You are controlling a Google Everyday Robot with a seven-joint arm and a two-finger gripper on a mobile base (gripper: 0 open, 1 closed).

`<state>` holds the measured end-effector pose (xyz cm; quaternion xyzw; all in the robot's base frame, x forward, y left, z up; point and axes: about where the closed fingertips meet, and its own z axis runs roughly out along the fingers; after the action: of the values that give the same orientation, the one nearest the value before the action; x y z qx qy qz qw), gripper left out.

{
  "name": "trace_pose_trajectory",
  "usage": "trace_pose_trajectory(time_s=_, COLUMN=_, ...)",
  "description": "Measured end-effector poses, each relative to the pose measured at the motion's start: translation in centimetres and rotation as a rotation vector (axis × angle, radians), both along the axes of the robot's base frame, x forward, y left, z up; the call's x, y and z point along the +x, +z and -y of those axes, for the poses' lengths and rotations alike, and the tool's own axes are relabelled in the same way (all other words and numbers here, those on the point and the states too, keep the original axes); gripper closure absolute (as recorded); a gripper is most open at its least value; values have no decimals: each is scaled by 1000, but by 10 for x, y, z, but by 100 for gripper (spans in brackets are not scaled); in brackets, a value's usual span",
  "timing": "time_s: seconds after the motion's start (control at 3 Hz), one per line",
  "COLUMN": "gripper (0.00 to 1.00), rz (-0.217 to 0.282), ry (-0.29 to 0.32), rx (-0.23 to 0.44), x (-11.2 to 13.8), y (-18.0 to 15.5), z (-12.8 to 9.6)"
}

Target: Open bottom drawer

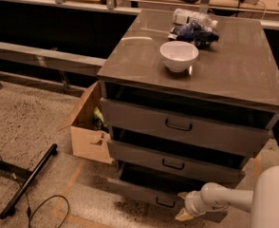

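Note:
The grey cabinet (pixel 234 75) has three wide drawers. The bottom drawer (pixel 137 189) is the lowest one and stands pulled out a little, with a dark gap above its slim front. Its small dark loop handle (pixel 164 202) sits at the centre of the front. My gripper (pixel 181 205) comes in from the lower right on a white arm (pixel 225 198) and is just right of that handle, at the drawer front. Its pale fingertips (pixel 182 194) stand apart, one above the other, with nothing between them. The middle drawer (pixel 144 153) and the top drawer (pixel 134 118) also stand slightly out.
A white bowl (pixel 179 55), a plastic bottle (pixel 192 17) and a dark blue bag (pixel 195 32) lie on the cabinet top. An open cardboard box (pixel 86 137) stands against the cabinet's left side. A black stand leg (pixel 29 180) and a cable (pixel 47 208) lie on the floor at left.

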<state>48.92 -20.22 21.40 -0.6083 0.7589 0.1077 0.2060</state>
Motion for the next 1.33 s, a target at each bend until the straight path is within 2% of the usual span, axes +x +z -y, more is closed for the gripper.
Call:
trace_pose_trajectory(time_s=0.33, gripper=10, rz=-25, ry=-6, rx=-1, x=-12, y=15, z=1)
trace_pose_trajectory(time_s=0.67, gripper=34, rz=18, ry=-44, rx=8, x=-7, y=22, z=6)
trace_pose_trajectory(time_s=1.33, gripper=80, rz=118, ry=-158, rx=16, x=22, y=27, z=21)
